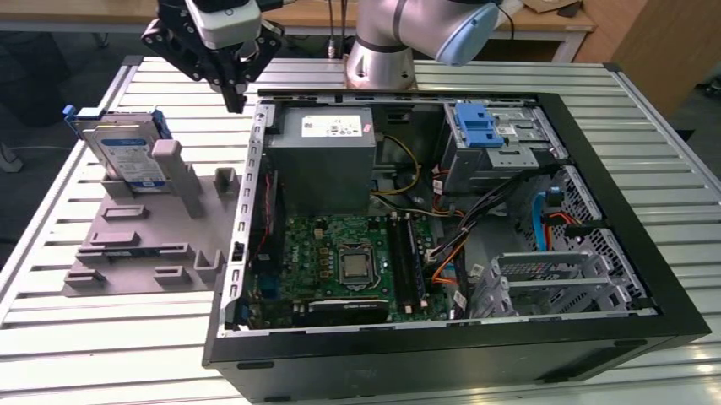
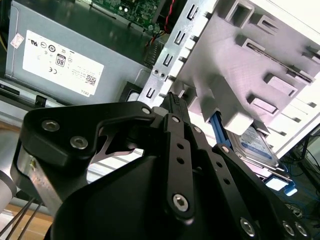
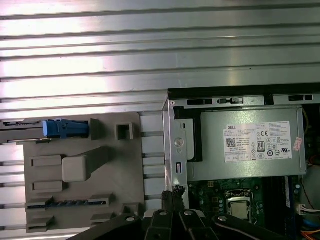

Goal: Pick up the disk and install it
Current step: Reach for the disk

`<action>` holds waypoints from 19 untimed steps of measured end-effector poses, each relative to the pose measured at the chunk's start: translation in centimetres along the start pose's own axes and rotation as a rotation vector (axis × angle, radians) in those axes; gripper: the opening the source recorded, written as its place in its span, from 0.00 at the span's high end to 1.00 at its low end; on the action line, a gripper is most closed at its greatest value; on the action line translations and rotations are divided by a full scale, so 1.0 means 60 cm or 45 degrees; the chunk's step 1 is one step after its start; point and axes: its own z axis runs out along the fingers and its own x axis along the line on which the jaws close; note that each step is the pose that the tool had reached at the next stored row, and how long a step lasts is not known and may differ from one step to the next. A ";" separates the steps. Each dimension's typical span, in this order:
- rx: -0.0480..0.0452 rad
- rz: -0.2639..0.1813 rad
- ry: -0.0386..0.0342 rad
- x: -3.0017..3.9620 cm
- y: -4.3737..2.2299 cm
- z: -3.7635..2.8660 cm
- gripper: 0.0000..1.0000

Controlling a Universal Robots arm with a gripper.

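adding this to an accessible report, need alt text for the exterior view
A robot arm's shut, empty gripper hangs over the table between a grey fixture and an open computer case. The disk stands on edge in the fixture, at the exterior view's left, untouched.

The black gripper (image 1: pixel 235 105) looks like smooth matt metal, studded with bright steel screw heads (image 2: pixel 181 201). Under it, the ribbed silver aluminium worktop (image 1: pixel 90 337) has a brushed, softly shining finish. Near the gripper, the flat grey plastic fixture plate (image 1: pixel 124 245) is dull and slightly grainy. The silver metal disk (image 1: pixel 127 152) standing in it has a glossy paper label and a smooth blue plastic frame. On the gripper's other side, the grey sheet-metal power supply box (image 1: pixel 327 160) is satin, with a white paper sticker (image 1: pixel 329 128). The black computer case (image 1: pixel 451 354) is matt.
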 end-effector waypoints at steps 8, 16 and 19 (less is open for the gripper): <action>0.000 0.000 0.0000 0.006 0.000 0.000 0.89; 0.000 0.000 -0.0001 0.014 -0.001 0.000 0.89; 0.000 0.000 0.0000 0.016 -0.001 0.000 0.89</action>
